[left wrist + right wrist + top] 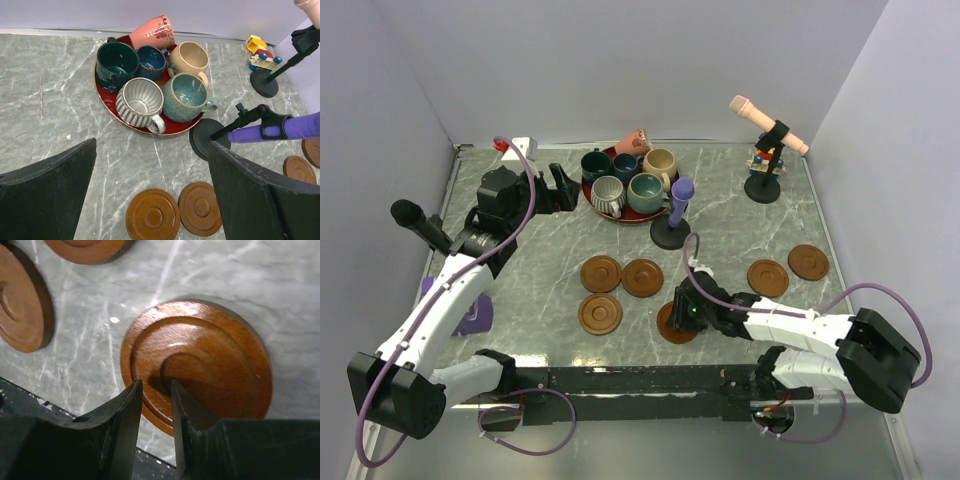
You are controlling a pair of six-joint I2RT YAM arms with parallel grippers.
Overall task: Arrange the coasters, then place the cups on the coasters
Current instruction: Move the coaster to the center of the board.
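Left gripper (552,190): fingers spread wide, empty, beside the glossy red round plate (176,127) holding all six small handled ceramic cups (186,96), the terracotta-pink cup (152,31) tipped on its side. Right gripper (156,385): fingers almost together over the near rim of one flat round brown wooden coaster (200,360) on the grey marbled table (550,285); whether they pinch it cannot be told. Five further coasters (642,277) lie flat, three on its left, two well apart on its right.

White arms (432,308), black joints (880,355), seemingly purple cables (523,205).
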